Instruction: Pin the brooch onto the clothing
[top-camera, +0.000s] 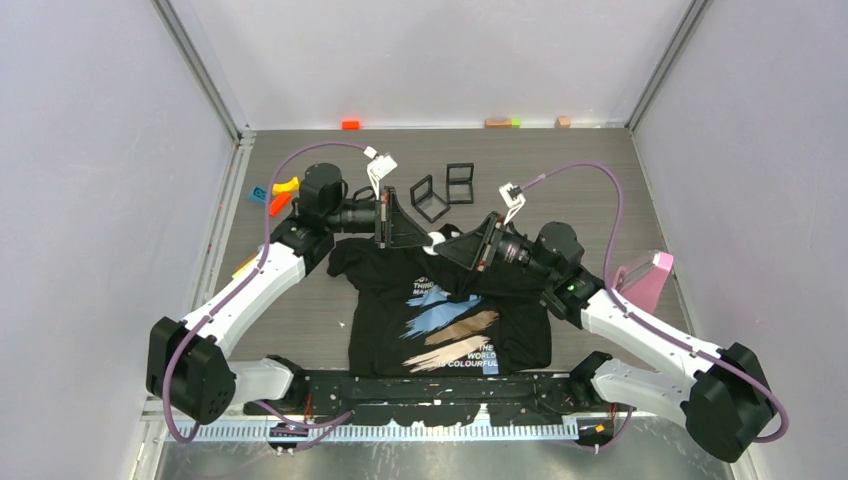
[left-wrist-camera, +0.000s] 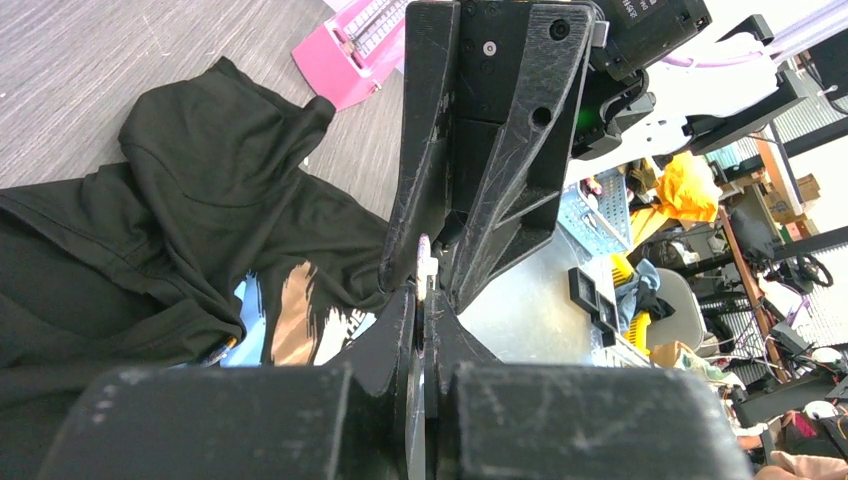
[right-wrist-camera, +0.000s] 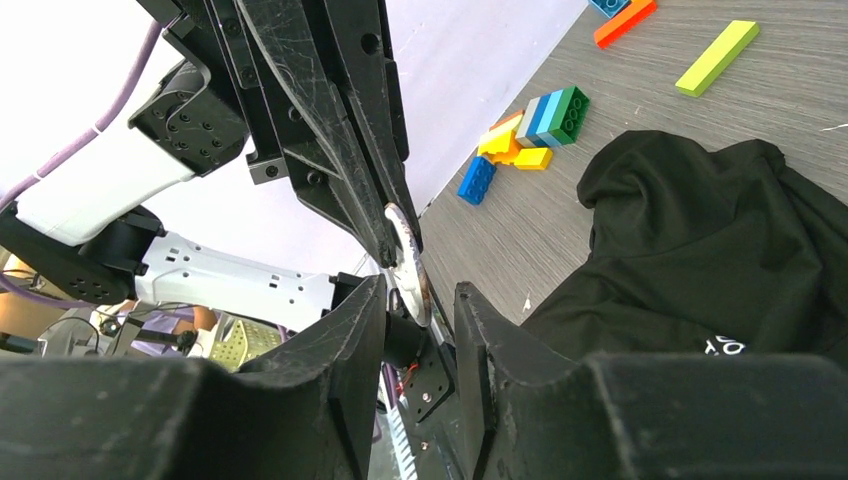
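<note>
The black T-shirt (top-camera: 450, 310) lies flat at the front middle of the table, with its streaked print facing up. It also shows in the left wrist view (left-wrist-camera: 200, 200) and the right wrist view (right-wrist-camera: 720, 240). The brooch (top-camera: 435, 240) is a small white disc held in the air above the shirt's collar. My left gripper (top-camera: 418, 238) is shut on the brooch (left-wrist-camera: 425, 268), seen edge-on between its jaws (left-wrist-camera: 422, 300). My right gripper (top-camera: 450, 245) faces it, tip to tip. Its jaws (right-wrist-camera: 420, 295) are open, one on each side of the brooch (right-wrist-camera: 405, 262).
Two open black boxes (top-camera: 445, 188) lie behind the grippers. A pink box (top-camera: 645, 280) stands at the right. Coloured bricks (top-camera: 280, 192) lie at the back left, and they show in the right wrist view too (right-wrist-camera: 530, 125). More blocks (top-camera: 350, 124) lie along the far wall.
</note>
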